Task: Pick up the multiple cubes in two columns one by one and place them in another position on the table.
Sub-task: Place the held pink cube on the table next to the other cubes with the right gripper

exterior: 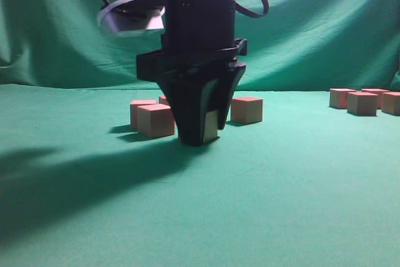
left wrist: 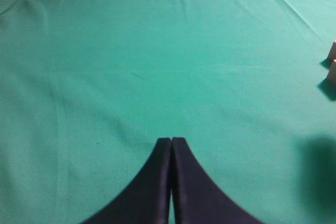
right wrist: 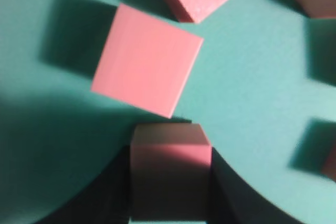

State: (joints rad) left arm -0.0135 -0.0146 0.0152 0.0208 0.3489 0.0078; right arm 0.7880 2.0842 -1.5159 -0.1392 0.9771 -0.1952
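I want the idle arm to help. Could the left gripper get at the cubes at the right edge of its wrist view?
Probably yes. The left gripper is shut and holds nothing, and only bare table lies between it and those cubes. It would need to open first.

Draped teal-green cloth backdrop with soft folds, dim light, deep shadow low on the left

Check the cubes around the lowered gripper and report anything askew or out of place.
One cube just ahead of the right gripper sits rotated, its edges out of square with the cube between the gripper's fingers. Nothing looks damaged. The left gripper is shut over bare table.
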